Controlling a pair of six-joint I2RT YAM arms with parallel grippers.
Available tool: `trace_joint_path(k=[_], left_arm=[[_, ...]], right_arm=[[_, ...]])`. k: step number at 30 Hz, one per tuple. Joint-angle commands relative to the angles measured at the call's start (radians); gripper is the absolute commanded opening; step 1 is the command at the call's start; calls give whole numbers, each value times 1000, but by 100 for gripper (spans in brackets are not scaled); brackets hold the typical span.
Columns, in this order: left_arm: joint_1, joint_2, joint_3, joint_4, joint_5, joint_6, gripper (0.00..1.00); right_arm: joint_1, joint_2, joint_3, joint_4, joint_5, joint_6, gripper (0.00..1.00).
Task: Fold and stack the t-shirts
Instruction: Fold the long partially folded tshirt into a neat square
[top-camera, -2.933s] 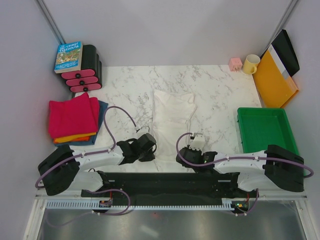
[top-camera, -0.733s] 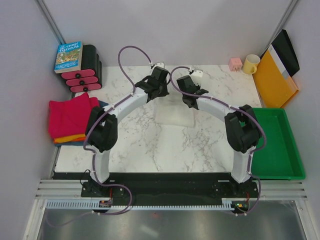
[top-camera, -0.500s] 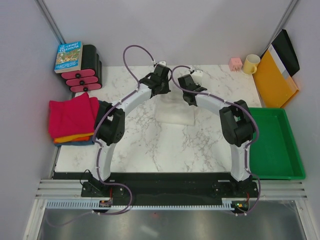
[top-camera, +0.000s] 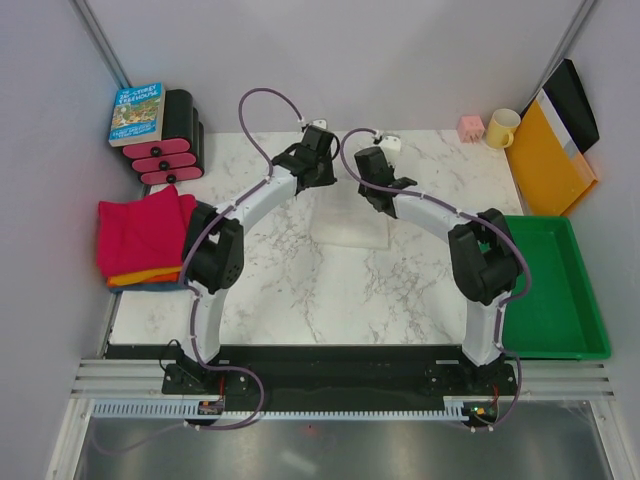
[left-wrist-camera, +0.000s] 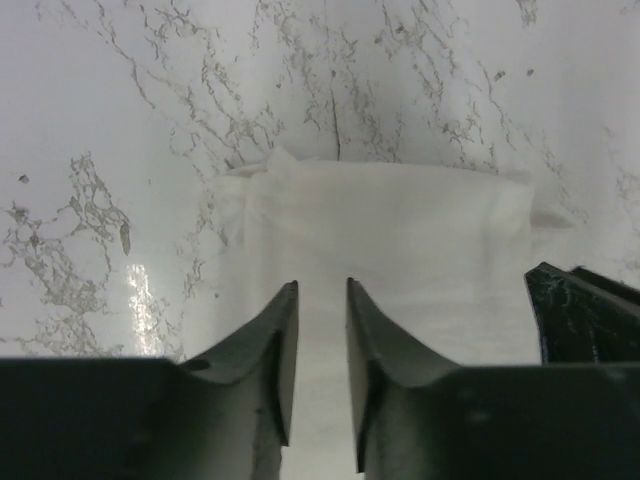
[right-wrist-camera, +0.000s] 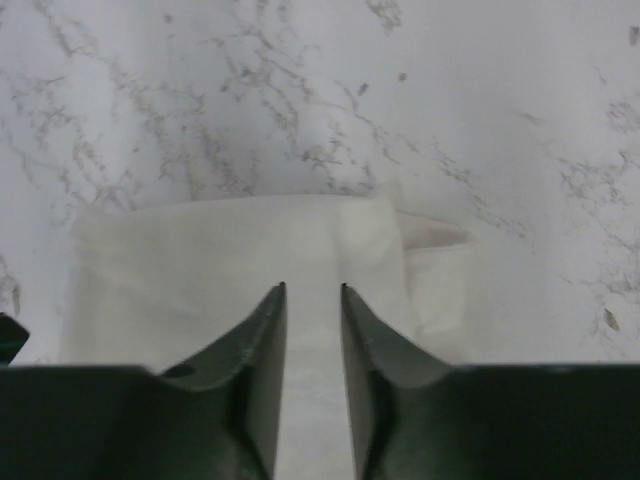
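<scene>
White, grey-veined marble tabletop (top-camera: 300, 290) between plain pale-grey walls (top-camera: 350, 60) with metal corner posts (top-camera: 100, 40), under soft, even light

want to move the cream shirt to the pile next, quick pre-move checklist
1. Cream shirt folded into a compact rectangle: ok.
2. Edges tucked: not ok, a flap pokes out one side.
3. Left gripper over the shirt, jaws narrowly apart: ok.
4. Right gripper likewise: ok.
5. Cloth free of both grippers: ok.
6. Pink-topped pile neat at the left edge of the table: ok.
</scene>
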Motion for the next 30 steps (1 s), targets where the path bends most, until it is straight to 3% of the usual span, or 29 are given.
trace_joint_path(k=[1, 2, 4, 13, 22, 25, 27, 30], left_arm=[[-11, -54, -67, 46, 84, -26, 21], [-11, -40, -76, 46, 106, -38, 14], [-16, -12, -113, 47, 133, -48, 11], [-39, -60, -366, 110, 135, -101, 9], [-106, -222, -665, 194, 94, -178, 9], [-111, -239, -687, 191, 89, -184, 10], [-111, -285, -684, 187, 89, -170, 12], [-114, -427, -688, 184, 49, -123, 25]], right_arm=[[35, 12, -2, 28, -141, 58, 19], [37, 50, 2, 13, -167, 66, 5], [38, 86, 10, -12, -183, 91, 0], [53, 85, -172, -21, -177, 147, 0], [121, -75, -408, 5, -132, 192, 1], [124, -89, -438, 18, -124, 181, 4], [126, -118, -409, 22, -92, 143, 12], [124, -231, -344, 46, -62, 53, 32]])
